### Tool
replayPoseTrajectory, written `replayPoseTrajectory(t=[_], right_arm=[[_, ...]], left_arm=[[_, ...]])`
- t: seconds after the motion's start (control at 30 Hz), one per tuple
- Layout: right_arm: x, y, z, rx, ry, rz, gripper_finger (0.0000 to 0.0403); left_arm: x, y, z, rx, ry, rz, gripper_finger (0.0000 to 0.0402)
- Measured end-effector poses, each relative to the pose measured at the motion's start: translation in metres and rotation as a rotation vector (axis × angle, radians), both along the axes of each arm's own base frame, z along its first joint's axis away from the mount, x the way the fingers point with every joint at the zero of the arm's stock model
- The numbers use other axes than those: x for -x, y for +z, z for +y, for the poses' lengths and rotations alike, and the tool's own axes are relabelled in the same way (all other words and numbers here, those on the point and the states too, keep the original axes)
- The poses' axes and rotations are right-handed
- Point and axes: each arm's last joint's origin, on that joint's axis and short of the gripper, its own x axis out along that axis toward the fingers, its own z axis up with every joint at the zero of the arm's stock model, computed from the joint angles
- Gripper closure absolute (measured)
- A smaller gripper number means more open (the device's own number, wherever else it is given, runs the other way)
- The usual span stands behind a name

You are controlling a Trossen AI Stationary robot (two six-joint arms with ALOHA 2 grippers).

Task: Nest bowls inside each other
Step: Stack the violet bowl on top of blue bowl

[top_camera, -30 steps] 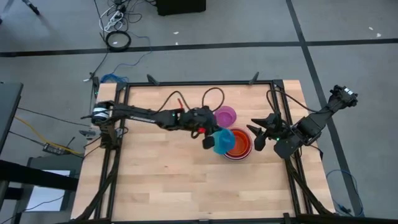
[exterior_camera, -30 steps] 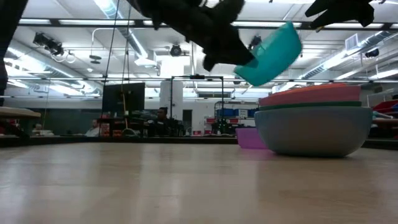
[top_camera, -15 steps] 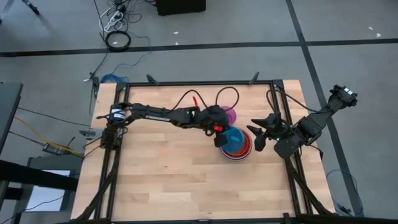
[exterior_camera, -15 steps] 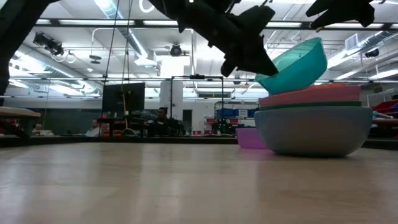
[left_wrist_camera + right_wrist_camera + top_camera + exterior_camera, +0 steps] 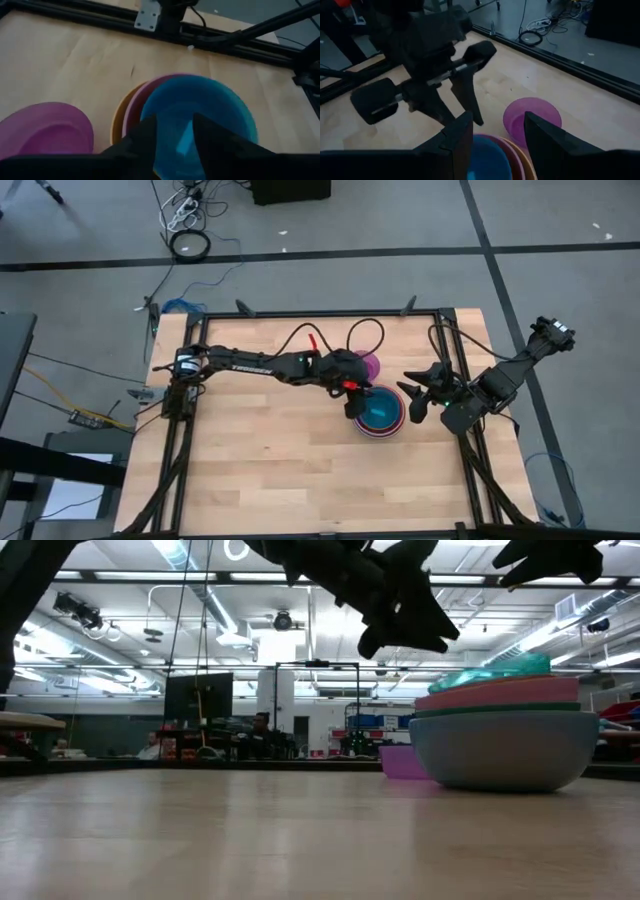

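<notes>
The teal bowl (image 5: 381,409) sits tilted in the top of the stack of bowls (image 5: 505,735), inside a pink bowl (image 5: 500,692) and an orange one (image 5: 117,116), all resting in the large grey-green bowl (image 5: 505,752). My left gripper (image 5: 175,142) hangs open just above the stack's left rim, with its fingers clear of the teal bowl (image 5: 200,112). A magenta bowl (image 5: 365,364) stands on the table just beyond the stack. My right gripper (image 5: 412,398) waits open at the stack's right.
The stack sits right of the table's middle, between the two grippers. The black frame rail (image 5: 320,313) runs along the far edge. Bare wood (image 5: 270,460) lies to the left and toward the near edge.
My left gripper has carried the tilted teal bowl toward the table's right edge, over the stack, and has then opened. The bowl has dropped out of the hold and now rests tilted in the pink bowl.
</notes>
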Motion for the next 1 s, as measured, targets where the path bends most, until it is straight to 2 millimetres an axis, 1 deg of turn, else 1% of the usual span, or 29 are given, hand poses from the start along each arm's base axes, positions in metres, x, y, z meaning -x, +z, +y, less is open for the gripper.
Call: replayPoseTrajectory(t=[0.2,0.27,0.37,0.53,0.63,0.73,0.87,0.93,1.0], right_arm=[[0.001,-0.001,0.000,-0.015,0.000,0.005,0.0239],[0.000,-0.001,-0.001,-0.011,-0.006,0.003,0.0239],[-0.002,0.000,-0.005,0.000,-0.043,-0.004,0.0239],[-0.012,-0.001,-0.020,-0.004,-0.092,0.046,0.0239],[-0.026,-0.001,-0.031,-0.011,-0.083,0.092,0.0238],[-0.045,0.001,-0.047,-0.013,-0.045,0.101,0.0236],[-0.074,0.000,-0.073,-0.038,0.019,0.084,0.0237],[-0.087,-0.005,-0.085,-0.062,0.045,0.089,0.0238],[-0.098,-0.015,-0.098,-0.099,0.054,0.117,0.0239]], left_arm=[[0.007,0.020,-0.001,-0.025,-0.015,-0.050,0.0264],[0.014,0.027,-0.003,-0.034,-0.027,-0.024,0.0264],[0.031,0.042,-0.007,-0.076,-0.037,0.032,0.0264],[0.066,0.078,-0.017,-0.164,0.005,0.085,0.0264],[0.087,0.094,-0.024,-0.196,0.023,0.117,0.0264],[0.106,0.105,-0.029,-0.230,0.050,0.157,0.0264],[0.123,0.109,-0.036,-0.266,0.103,0.239,0.0264],[0.129,0.109,-0.040,-0.275,0.126,0.263,0.0264],[0.132,0.108,-0.044,-0.282,0.142,0.287,0.0264]])
